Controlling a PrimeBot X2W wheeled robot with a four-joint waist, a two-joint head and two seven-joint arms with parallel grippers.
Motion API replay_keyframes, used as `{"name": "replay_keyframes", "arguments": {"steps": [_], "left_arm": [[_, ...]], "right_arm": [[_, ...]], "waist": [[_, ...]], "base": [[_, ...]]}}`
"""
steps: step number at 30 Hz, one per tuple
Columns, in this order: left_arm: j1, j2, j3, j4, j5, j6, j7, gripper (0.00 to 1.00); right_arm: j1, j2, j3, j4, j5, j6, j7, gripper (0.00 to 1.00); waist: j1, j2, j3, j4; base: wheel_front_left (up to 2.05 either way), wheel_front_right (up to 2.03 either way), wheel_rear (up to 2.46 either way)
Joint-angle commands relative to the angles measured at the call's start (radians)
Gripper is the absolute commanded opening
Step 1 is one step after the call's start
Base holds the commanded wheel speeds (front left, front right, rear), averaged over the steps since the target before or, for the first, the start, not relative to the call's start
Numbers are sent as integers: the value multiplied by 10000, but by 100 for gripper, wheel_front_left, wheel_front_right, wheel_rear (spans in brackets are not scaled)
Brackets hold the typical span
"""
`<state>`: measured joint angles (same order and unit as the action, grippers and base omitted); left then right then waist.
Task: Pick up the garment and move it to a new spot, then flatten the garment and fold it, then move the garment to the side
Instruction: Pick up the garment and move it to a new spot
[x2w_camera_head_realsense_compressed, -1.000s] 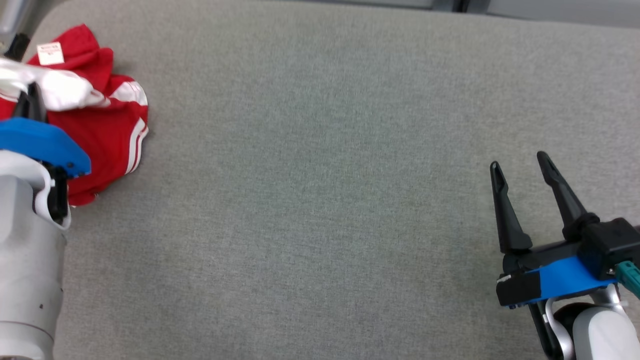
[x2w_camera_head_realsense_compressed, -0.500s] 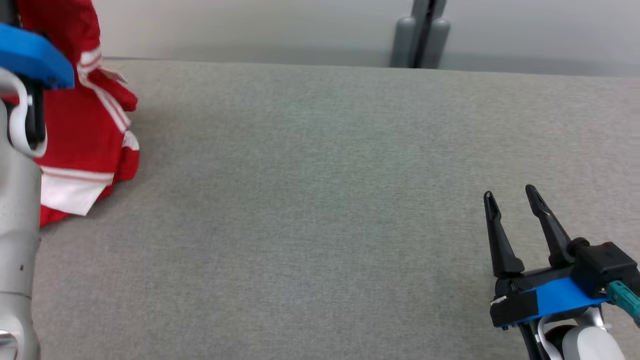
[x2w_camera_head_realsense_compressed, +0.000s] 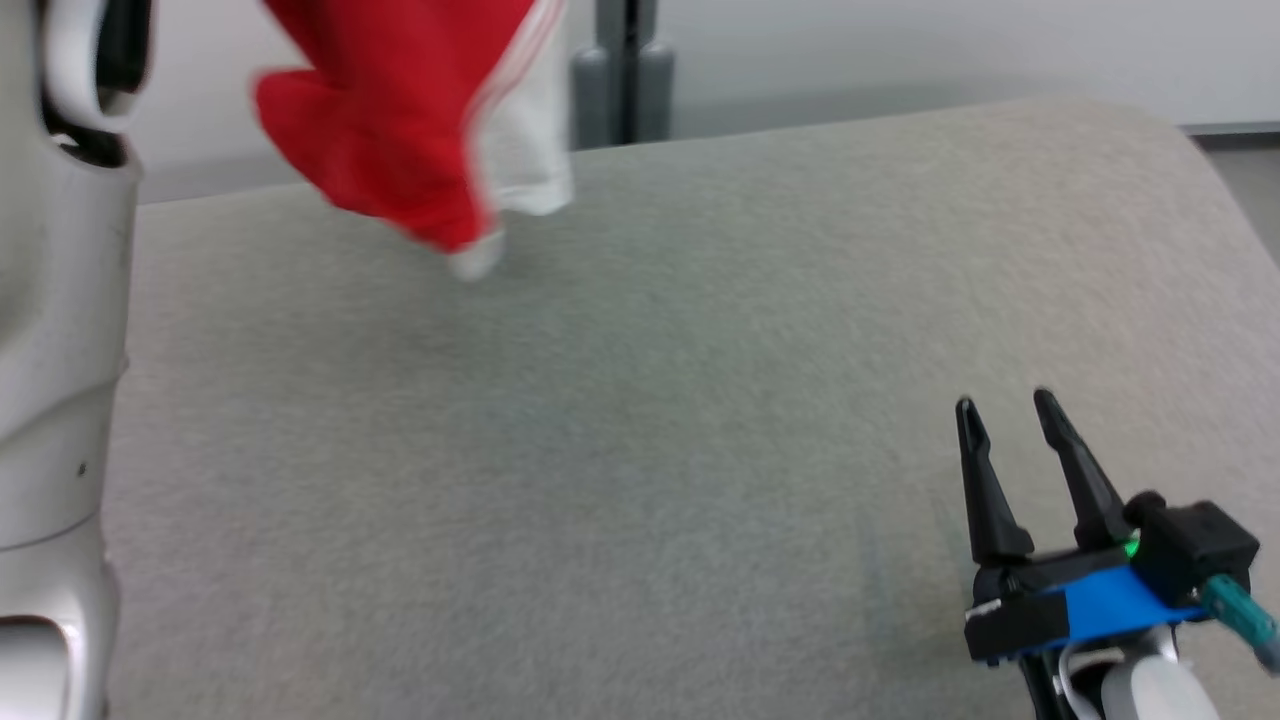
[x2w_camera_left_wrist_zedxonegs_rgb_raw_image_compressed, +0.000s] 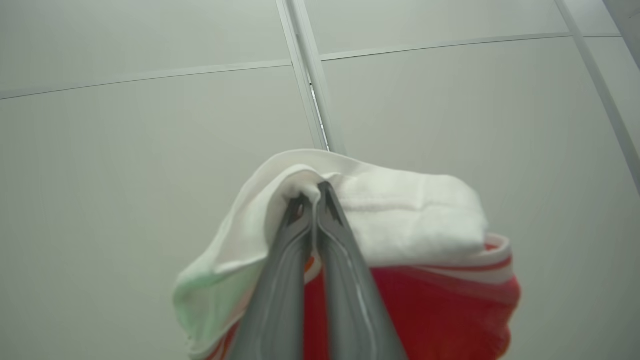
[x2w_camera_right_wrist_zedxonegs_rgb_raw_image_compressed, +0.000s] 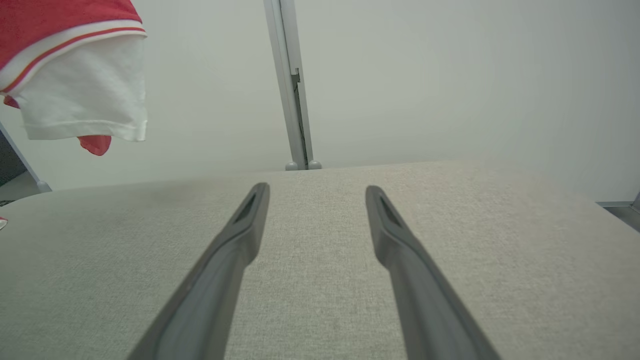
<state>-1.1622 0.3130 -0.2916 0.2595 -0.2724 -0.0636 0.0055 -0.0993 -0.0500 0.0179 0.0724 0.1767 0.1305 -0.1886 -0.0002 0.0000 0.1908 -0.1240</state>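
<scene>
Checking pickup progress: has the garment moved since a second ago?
Yes. The garment has risen off the grey table and swung right, now hanging beside the wall post.

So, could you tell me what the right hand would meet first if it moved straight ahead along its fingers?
Probably nothing near: the open right hand points low across the grey fabric tabletop, toward the grey upright post beyond its far edge; depth is unclear.
</scene>
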Motion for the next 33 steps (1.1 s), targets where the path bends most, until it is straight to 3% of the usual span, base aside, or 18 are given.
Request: {"name": "replay_keyframes", "arguments": {"steps": [1,7,13,20,28,33], "left_arm": [[-232,-153,-139,-291,14,-35,171,0],[-617,-890,-814,-920,-55,-92,590,0],[117,-1374,-1284,-485,-290,-81,434,0],[2357,-1474,-1550,-38,-654,213,-11,0],[5793,-1140,-1385,986,-1195,746,-926,0],[7098,-1227,-1315,1896,-1558,776,-1568,0]], "right_arm": [[-114,-10,11,96,140,5,-128,100],[-354,-8,-100,482,381,5,-448,100],[-499,-8,-187,739,443,5,-624,100],[-574,-9,-355,747,185,5,-692,100],[-617,-11,-218,685,17,5,-534,100],[-519,-11,-226,769,-64,5,-443,100]], "waist": [[2,0,-130,-469],[2,0,198,-1396],[2,0,410,-1657],[2,0,463,-1274],[2,0,510,-758],[2,0,407,-508]], "base": [[0,0,0],[0,0,0],[0,0,0],[0,0,0],[0,0,0],[0,0,0]]}}
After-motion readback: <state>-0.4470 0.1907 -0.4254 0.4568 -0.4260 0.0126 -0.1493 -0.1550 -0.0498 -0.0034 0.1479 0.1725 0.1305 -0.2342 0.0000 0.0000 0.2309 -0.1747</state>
